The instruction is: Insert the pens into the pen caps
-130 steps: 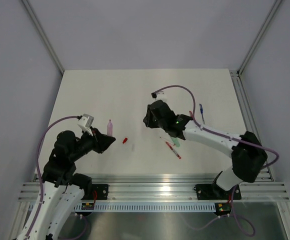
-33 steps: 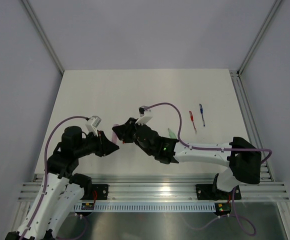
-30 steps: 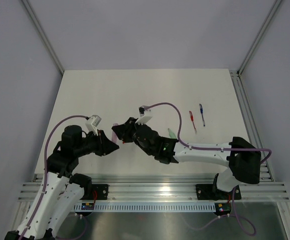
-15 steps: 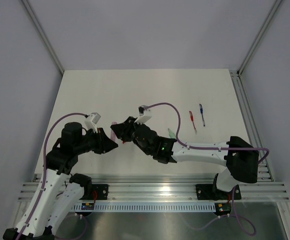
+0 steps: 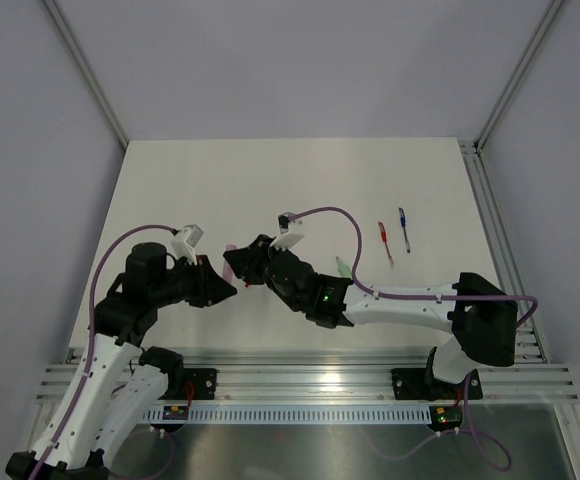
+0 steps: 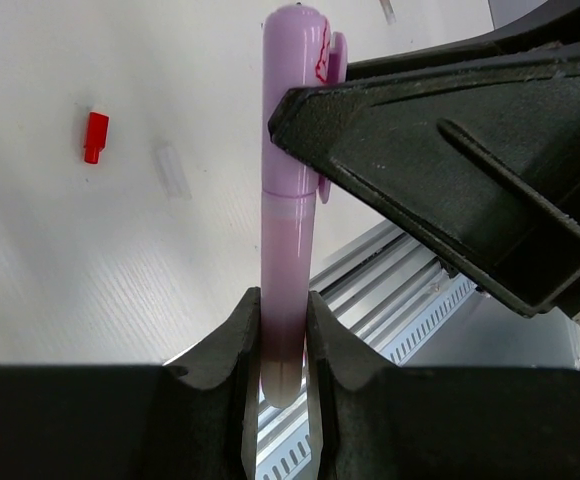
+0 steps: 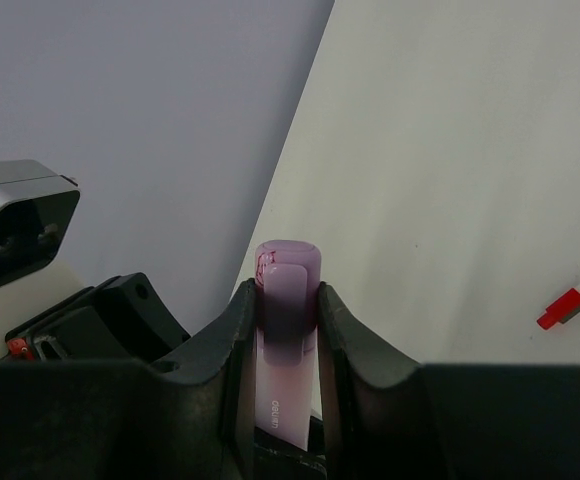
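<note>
left wrist: pink pen (image 6: 288,230) tail buried between left fingers (image 6: 242,345); pink cap (image 6: 292,100) 3 o'clock side behind right fingers (image 6: 450,170) | top: pen partly hidden by fingers; pale green pen (image 5: 342,266) 6 o'clock end under right arm (image 5: 410,298); red pen (image 5: 386,242), blue pen (image 5: 403,228) at 2 o'clock too small to tell if capped

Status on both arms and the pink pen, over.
Left gripper shut on pink pen. Right gripper shut on pink cap, cap on pen. Red cap lies apart, not obstructing.
</note>
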Motion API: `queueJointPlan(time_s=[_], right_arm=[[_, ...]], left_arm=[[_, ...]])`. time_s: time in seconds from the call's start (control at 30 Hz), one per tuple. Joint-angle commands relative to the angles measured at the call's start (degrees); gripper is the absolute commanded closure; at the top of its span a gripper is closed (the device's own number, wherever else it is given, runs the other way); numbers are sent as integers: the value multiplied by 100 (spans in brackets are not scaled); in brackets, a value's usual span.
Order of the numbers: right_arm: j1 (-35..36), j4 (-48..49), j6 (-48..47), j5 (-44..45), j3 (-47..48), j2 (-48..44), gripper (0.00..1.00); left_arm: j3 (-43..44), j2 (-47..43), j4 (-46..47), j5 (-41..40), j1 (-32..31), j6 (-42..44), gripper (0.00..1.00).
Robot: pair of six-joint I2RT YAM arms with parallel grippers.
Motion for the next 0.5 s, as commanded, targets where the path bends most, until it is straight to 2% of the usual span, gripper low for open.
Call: queueJointPlan(time_s=[0.0,0.27,0.47], right_arm=[[931,-1631,-37,-1493,-244,197,100],[1107,-1868,-116,-1300,-174,171,100],[1054,-2096,-371,-949,-52,-102,100]], left_arm=[[664,103,2919,-1114,153,-130,100],[805,367,2849,-1308,153,-341,100],[454,288,3183,-580,92,-596,100]])
